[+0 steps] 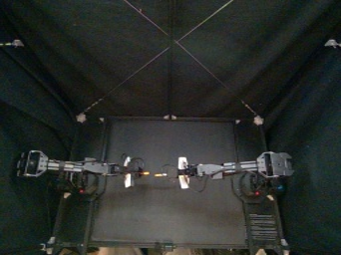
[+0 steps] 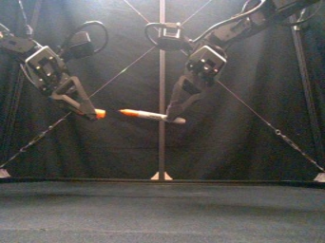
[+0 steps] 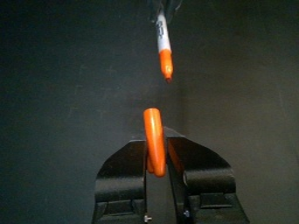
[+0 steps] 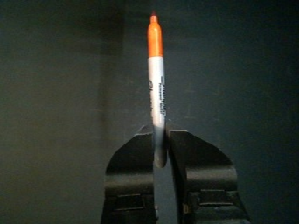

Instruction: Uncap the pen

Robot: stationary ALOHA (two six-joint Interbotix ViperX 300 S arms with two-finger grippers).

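Holding both arms high above the table, I see the pen already pulled apart. My left gripper is clamped on the orange cap, and my right gripper is clamped on the white pen. Its orange tip points at the cap across a small gap in mid-air.
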